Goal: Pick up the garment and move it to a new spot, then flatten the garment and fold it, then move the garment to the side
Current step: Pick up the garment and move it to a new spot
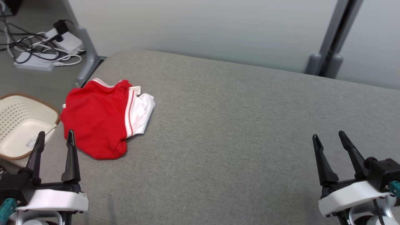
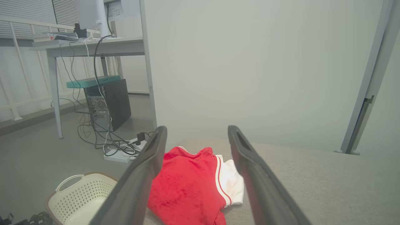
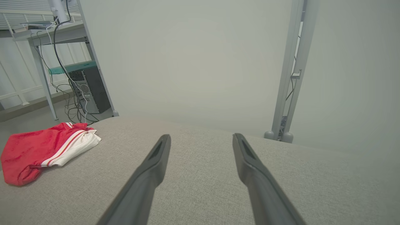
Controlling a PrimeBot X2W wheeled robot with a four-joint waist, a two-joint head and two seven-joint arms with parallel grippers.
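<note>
The garment [image 1: 100,122] [image 2: 187,187] [image 3: 34,150] lies on the grey fabric tabletop [image 1: 234,140], towards its left side and close to the far left corner. It is a loosely bunched heap: mostly red cloth, with white stripes along a seam and a white panel showing on its right side. A small pale label sticks out at its far edge. Nothing grips it.

The left pincer [image 1: 55,135] [image 2: 197,129] hovers just on the near side of the garment, its two dark fingers spread apart and holding nothing. In the left wrist view the garment shows between and beyond those fingers. The right pincer [image 1: 328,136] [image 3: 201,137] is well apart from the garment, over the right part of the tabletop. Its fingers are likewise spread, with only bare grey fabric between them.

Just off the tabletop's left edge, beside the garment, stands a cream perforated basket [image 1: 31,98] [image 2: 84,193] with a brown rim and a looped handle. Farther back on the floor lie white power strips [image 1: 34,62] tangled in black and white cables. Beyond them the left wrist view shows a desk [image 2: 93,47] with a dark computer tower [image 2: 109,103] beneath it. A pale partition wall [image 1: 203,28] runs behind the tabletop, with a grey post [image 1: 334,40] at its right.
</note>
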